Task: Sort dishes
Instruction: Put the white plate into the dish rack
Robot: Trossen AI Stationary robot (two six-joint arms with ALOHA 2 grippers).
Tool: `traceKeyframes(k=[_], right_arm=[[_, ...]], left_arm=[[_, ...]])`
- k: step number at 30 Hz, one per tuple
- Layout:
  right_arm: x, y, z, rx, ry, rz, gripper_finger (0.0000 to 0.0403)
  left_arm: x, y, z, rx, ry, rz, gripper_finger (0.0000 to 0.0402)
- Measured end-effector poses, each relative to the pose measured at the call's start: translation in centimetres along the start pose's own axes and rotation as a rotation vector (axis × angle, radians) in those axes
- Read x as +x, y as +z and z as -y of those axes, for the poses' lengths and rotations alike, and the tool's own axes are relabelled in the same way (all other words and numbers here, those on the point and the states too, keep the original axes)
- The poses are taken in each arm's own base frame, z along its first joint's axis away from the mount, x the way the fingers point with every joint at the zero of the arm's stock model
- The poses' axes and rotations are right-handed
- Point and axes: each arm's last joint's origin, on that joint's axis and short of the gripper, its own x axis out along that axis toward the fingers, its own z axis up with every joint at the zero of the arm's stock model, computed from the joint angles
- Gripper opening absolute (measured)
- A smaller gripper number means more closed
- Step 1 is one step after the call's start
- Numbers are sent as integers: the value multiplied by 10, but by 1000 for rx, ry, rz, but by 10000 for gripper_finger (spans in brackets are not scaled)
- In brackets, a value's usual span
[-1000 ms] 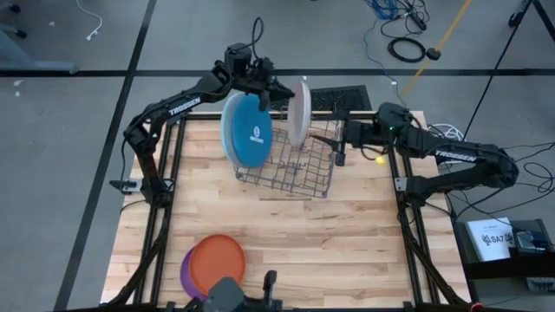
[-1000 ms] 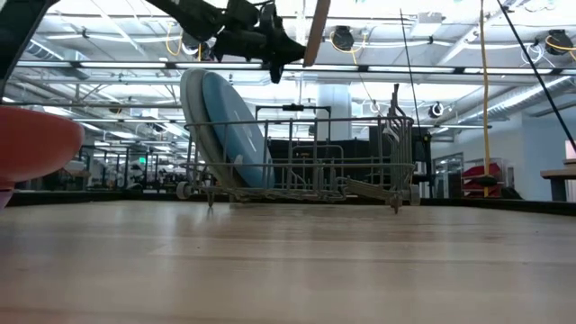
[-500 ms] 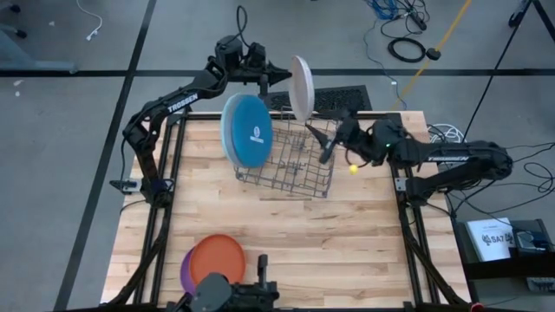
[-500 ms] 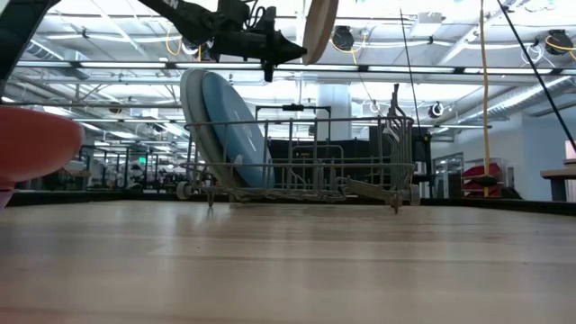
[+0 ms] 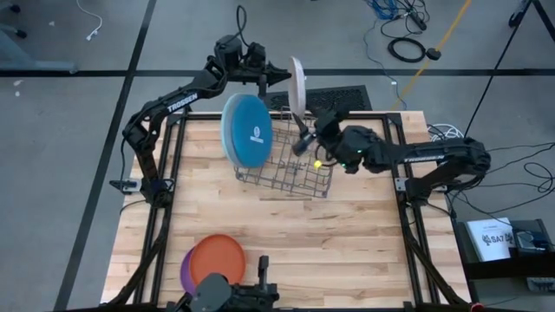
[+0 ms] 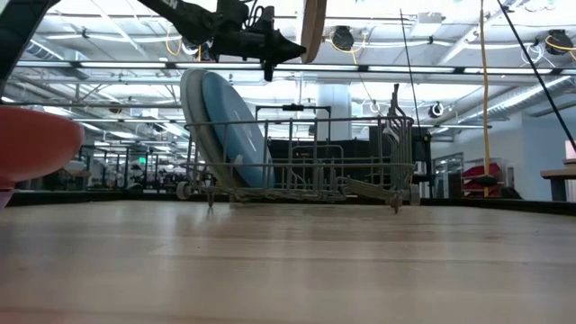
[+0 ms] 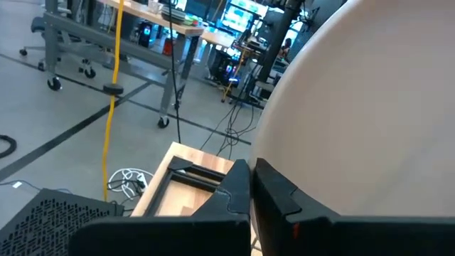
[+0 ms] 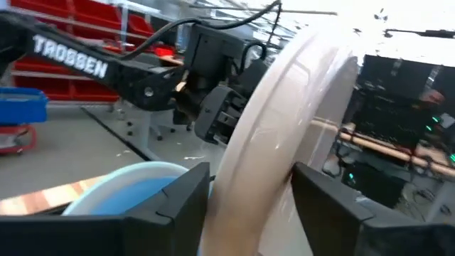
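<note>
High view: left gripper (image 5: 282,76) was clamped on the pale grey plate (image 5: 297,85), held on edge above the far edge of the dish rack (image 5: 290,165); since 1 second earlier the right gripper (image 5: 303,144) had moved in slightly from the rack's right end to just under the plate.
Low view: a blue plate and a pale grey plate stood in the rack's left end; orange plate (image 6: 31,144) stayed at the near-left corner.
Left wrist view: fingers (image 7: 274,192) were pinched together on the plate's rim.
Right wrist view: fingers (image 8: 174,203) stood apart, straddling the plate's edge.
Meaning: likely a handover starting.
</note>
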Motion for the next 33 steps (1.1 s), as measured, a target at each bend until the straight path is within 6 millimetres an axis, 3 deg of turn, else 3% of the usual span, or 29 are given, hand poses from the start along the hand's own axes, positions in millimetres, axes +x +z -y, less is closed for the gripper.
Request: traceKeyframes(k=[6, 10, 15, 20, 29, 33], right_arm=[[1, 2, -14, -8, -133, -37, 98], [-5, 3, -17, -23, -193, -54, 91], [-13, 3, -20, -57, -259, -74, 65], [-19, 3, -26, -64, -251, -79, 1], [-27, 0, -33, -9, -240, -89, 4], [-30, 0, -36, 15, -203, -84, 3]], left_arm=[[-1, 0, 0, 25, -14, -6, 0], [-3, 2, 1, 50, -12, -1, 5], [-17, 14, 5, 77, -12, 24, 40], [-34, 30, 13, 117, -4, 64, 78], [-66, 53, 35, 138, 10, 84, 100], [-68, 50, 37, 99, 0, 47, 97]])
